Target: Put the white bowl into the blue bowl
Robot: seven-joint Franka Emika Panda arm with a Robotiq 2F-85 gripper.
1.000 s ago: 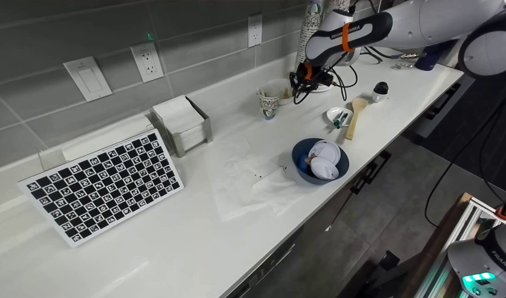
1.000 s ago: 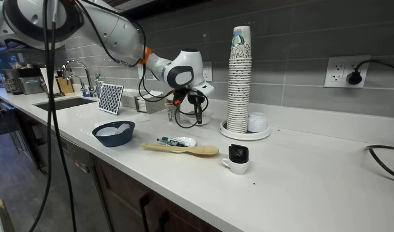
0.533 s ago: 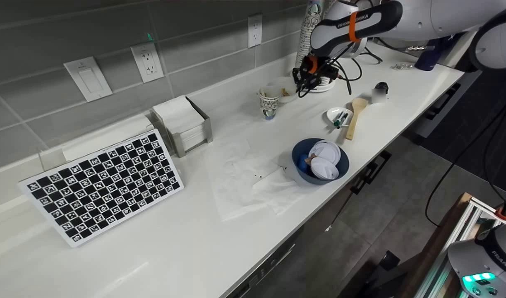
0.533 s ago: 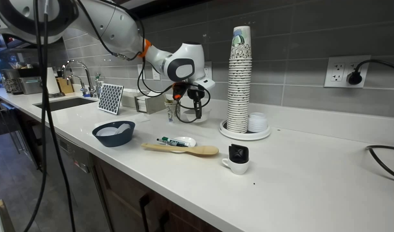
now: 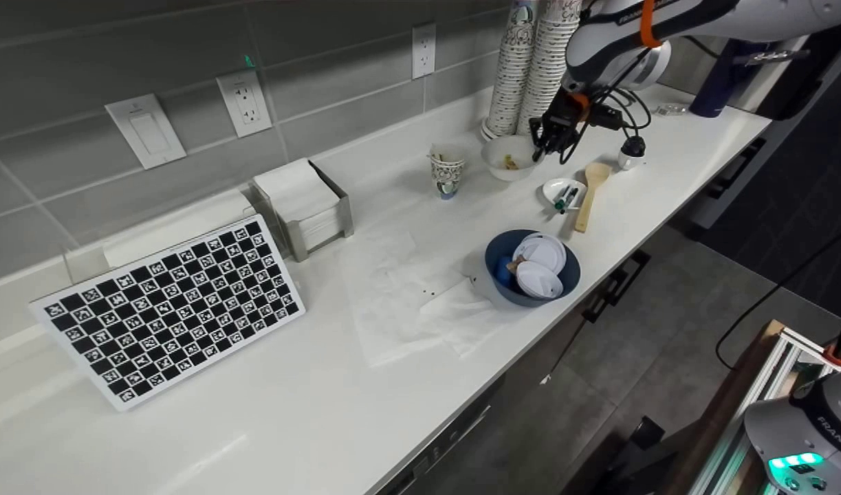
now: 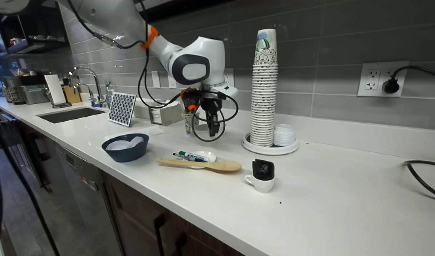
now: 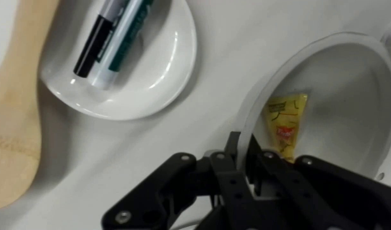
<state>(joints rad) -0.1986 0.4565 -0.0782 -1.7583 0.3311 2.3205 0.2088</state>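
Note:
The white bowl (image 5: 494, 159), with a yellow packet inside, is at the back of the counter near the cup stacks in an exterior view. My gripper (image 5: 538, 141) is shut on its rim. In the wrist view one finger is outside and one inside the white bowl (image 7: 342, 80), at the gripper (image 7: 244, 143). In an exterior view the white bowl is mostly hidden behind the gripper (image 6: 213, 129). I cannot tell its exact height above the counter. The dark-blue bowl (image 5: 513, 295) stands near the front edge, holding white lids and a blue item; it also shows in an exterior view (image 6: 128, 155).
A white dish (image 7: 169, 92) with markers and a wooden spoon (image 5: 586, 206) lie between the gripper and the counter's front. A white cup (image 6: 263, 185) holds a black packet. Cup stacks (image 6: 264, 106) stand behind. A patterned cup (image 5: 447, 175) stands left of the white bowl.
My gripper has moved right and toward the counter's front in an exterior view, carrying the white bowl away from beside the patterned cup. The blue bowl has not moved.

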